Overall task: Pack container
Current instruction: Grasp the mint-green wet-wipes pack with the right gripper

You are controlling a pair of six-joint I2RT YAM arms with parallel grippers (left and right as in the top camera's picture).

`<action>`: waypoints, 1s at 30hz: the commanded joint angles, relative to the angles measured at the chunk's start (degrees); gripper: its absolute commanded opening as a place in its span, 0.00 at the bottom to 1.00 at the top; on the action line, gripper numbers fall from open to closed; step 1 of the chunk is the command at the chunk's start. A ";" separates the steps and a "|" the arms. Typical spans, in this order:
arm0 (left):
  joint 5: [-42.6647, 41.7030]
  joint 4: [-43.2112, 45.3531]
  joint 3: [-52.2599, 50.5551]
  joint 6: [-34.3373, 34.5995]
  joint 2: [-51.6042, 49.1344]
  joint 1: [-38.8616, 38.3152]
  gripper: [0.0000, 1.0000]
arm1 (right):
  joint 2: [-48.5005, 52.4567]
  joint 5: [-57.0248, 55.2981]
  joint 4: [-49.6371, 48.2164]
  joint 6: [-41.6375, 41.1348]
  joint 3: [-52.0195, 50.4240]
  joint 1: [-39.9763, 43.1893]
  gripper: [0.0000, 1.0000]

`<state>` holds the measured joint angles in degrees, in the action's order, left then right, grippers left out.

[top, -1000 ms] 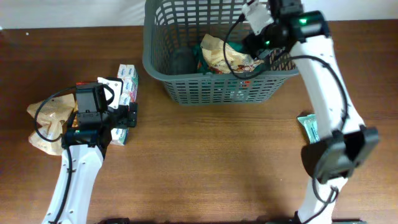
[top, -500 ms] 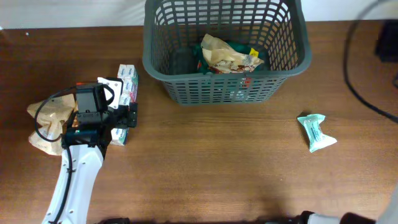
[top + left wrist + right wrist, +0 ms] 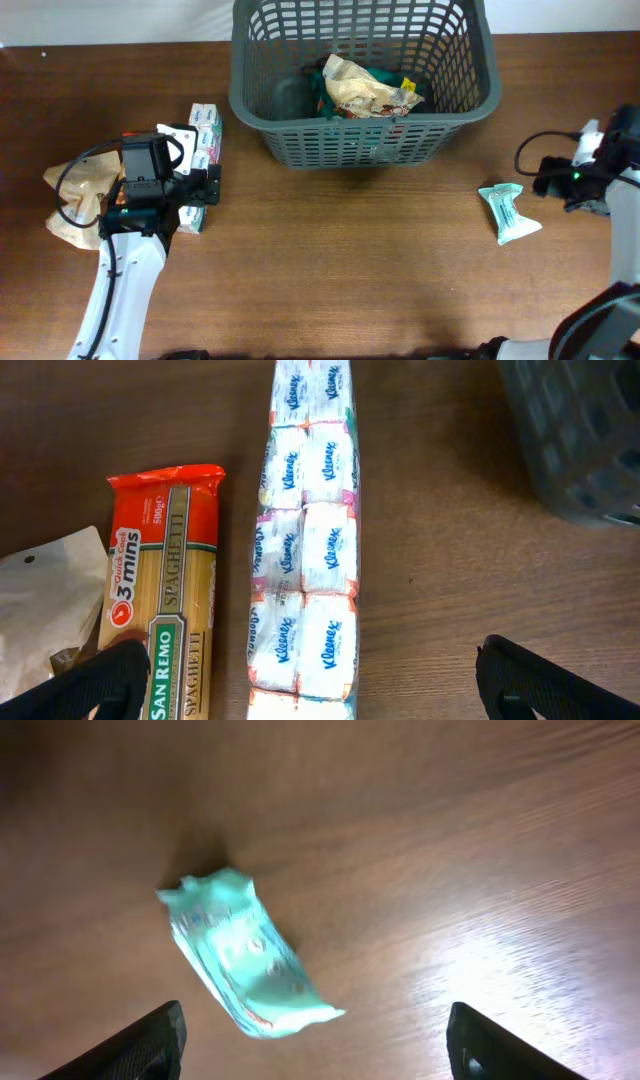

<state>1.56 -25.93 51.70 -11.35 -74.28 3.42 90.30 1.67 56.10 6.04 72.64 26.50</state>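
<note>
The dark grey container (image 3: 360,140) stands at the back middle, with a tan snack bag (image 3: 365,88) and other packets inside. My left gripper (image 3: 180,195) is open over a Kleenex tissue pack (image 3: 305,560), next to a San Remo spaghetti packet (image 3: 165,590). My right gripper (image 3: 560,185) is open and empty above the table, just right of a light green packet (image 3: 508,213). The green packet (image 3: 245,955) lies flat between and ahead of the right gripper's fingertips (image 3: 320,1050).
A crumpled brown paper bag (image 3: 75,195) lies at the far left under the left arm's cable. The container's corner (image 3: 580,440) shows blurred in the left wrist view.
My right arm left the container, went out of view, and now hovers low at the right by the green packet. The left arm has not moved.
</note>
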 commanded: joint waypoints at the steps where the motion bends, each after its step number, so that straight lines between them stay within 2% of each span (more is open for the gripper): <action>1: 0.20 0.13 1.11 -0.94 -0.17 0.24 0.99 | 2.14 2.16 0.85 10.73 -1.84 -0.35 0.82; 6: 0.20 0.13 1.11 -0.94 -0.17 0.24 0.99 | 6.12 6.58 2.47 24.04 -2.14 -2.54 0.83; 10: 0.20 0.13 1.11 -0.94 -0.17 0.24 0.99 | 9.38 8.24 3.69 27.30 -2.16 -4.13 0.81; 17: 0.20 0.13 1.11 -0.94 -0.17 0.24 0.99 | 15.13 7.61 3.87 27.36 -2.36 -5.27 0.77; 23: 0.20 0.13 1.11 -0.94 -0.17 0.24 0.99 | 18.75 7.80 2.14 26.05 -2.36 -5.27 0.57; 25: 0.20 0.13 1.11 -0.94 -0.17 0.24 0.99 | 19.41 7.78 1.40 24.90 -2.36 -5.27 0.43; 30: 0.20 0.13 1.11 -0.94 -0.17 0.24 0.99 | 20.85 7.80 -1.86 21.46 -3.41 -5.31 0.39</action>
<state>1.56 -25.93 51.70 -11.35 -74.28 3.42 109.03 8.95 56.10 29.82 70.89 21.58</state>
